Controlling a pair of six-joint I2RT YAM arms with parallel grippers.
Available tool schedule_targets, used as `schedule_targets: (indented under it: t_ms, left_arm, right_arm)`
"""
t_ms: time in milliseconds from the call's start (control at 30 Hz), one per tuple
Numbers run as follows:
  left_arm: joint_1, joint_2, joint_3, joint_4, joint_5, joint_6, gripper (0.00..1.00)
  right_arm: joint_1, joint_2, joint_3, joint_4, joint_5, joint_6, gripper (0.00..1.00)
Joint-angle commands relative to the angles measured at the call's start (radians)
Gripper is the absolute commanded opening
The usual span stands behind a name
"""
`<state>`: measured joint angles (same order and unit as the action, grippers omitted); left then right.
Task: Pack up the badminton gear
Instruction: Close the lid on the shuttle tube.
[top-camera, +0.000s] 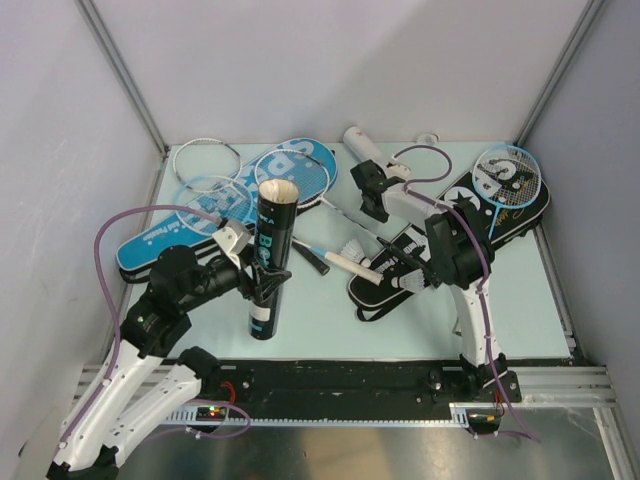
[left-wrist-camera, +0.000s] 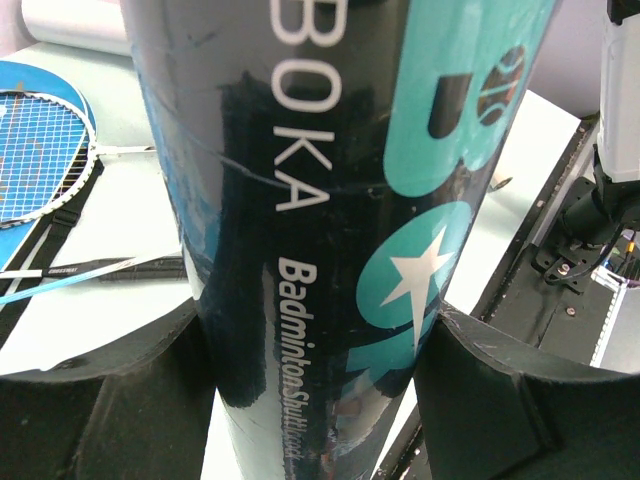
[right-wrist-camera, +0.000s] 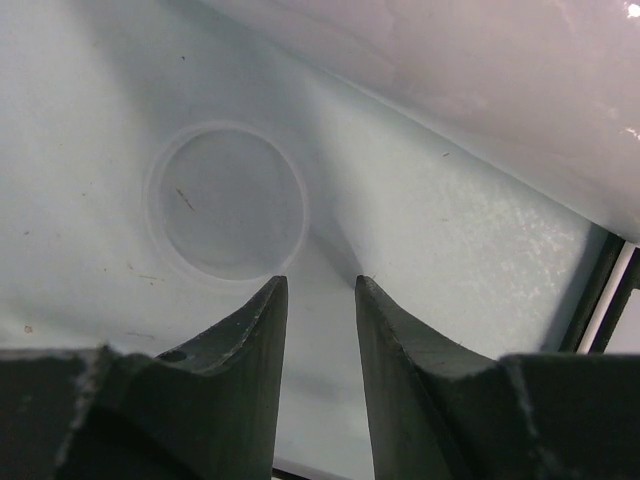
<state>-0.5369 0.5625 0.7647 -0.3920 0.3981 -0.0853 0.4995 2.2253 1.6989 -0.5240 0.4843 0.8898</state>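
A black shuttle tube (top-camera: 272, 262) (left-wrist-camera: 330, 230) with teal print stands upright, its open top up, and my left gripper (top-camera: 262, 278) (left-wrist-camera: 320, 400) is shut on its upper half. My right gripper (top-camera: 372, 190) (right-wrist-camera: 320, 285) is down at mid-table near a white shuttle tube (top-camera: 362, 146) lying at the back. Its jaws are open with nothing between them. A round clear lid (right-wrist-camera: 228, 200) lies on the table beyond its fingertips. Two white shuttlecocks (top-camera: 355, 247) (top-camera: 410, 283) lie near the black cover (top-camera: 465, 225), which carries a light-blue racket (top-camera: 505, 180).
Blue covers (top-camera: 160, 245) with rackets (top-camera: 215, 200) on them fill the back left. A white racket head (top-camera: 207, 157) lies in the back corner. Two racket handles (top-camera: 345, 263) cross the middle. Grey walls close in on three sides. A black rail (top-camera: 350, 380) runs along the near edge.
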Motion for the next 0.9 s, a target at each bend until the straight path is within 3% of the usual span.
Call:
schedule_targets:
  t_ms: [0,867]
  left_arm:
    - [-0.005,-0.006,0.005,0.055,-0.003,0.025,0.47]
    - [-0.004,-0.022,0.006,0.055,0.001,0.026,0.48]
  right_arm:
    - [-0.003,-0.07,-0.004,0.033,0.023,0.034,0.38]
    - [-0.031,0.014,0.087,-0.047,-0.015,0.114,0.39]
